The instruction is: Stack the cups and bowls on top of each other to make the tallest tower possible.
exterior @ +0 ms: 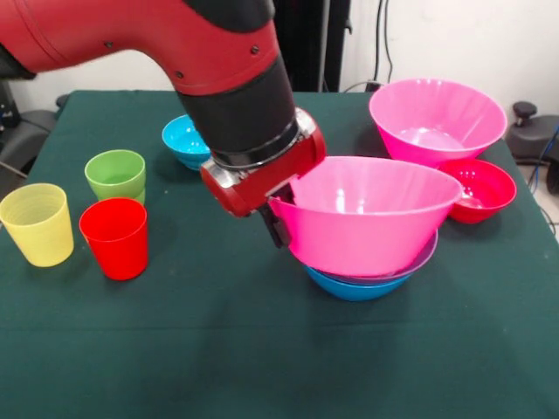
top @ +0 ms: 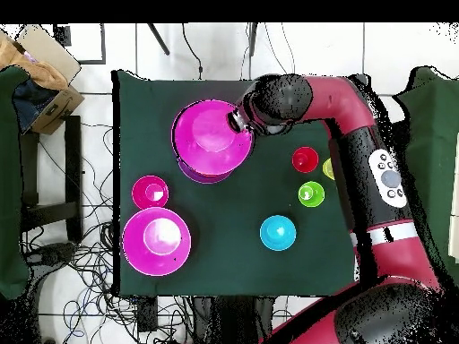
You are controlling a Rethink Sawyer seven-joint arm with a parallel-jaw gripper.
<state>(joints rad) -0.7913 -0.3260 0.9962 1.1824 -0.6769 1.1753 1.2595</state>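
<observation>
Pink bowl (exterior: 367, 214) sits tilted atop tower (exterior: 371, 279) of purple bowl (exterior: 421, 262) & blue bowl (exterior: 354, 286) at mid-table (exterior: 218, 349), w/ claw (exterior: 278, 218) clamped on its rim. Second pink bowl (exterior: 437, 118) stands behind, touching crimson bowl (exterior: 479, 189); cyan bowl (exterior: 183, 140) sits beyond arm. Yellow cup (exterior: 37, 223), red cup (exterior: 114, 237) & green cup (exterior: 116, 175) cluster well apart from the tower.

1. Table (exterior: 105, 349): covered by a dark green cloth, smooth, one faint crease.
2. Wall (exterior: 454, 35): white, plain, behind the table; black cables (exterior: 382, 39) hang down it.
3. Floor (top: 215, 49): pale tiles with dark joints; loose cables (top: 63, 260) lie tangled beside the table.
4. Cardboard box (top: 45, 58): open, near one table corner.
</observation>
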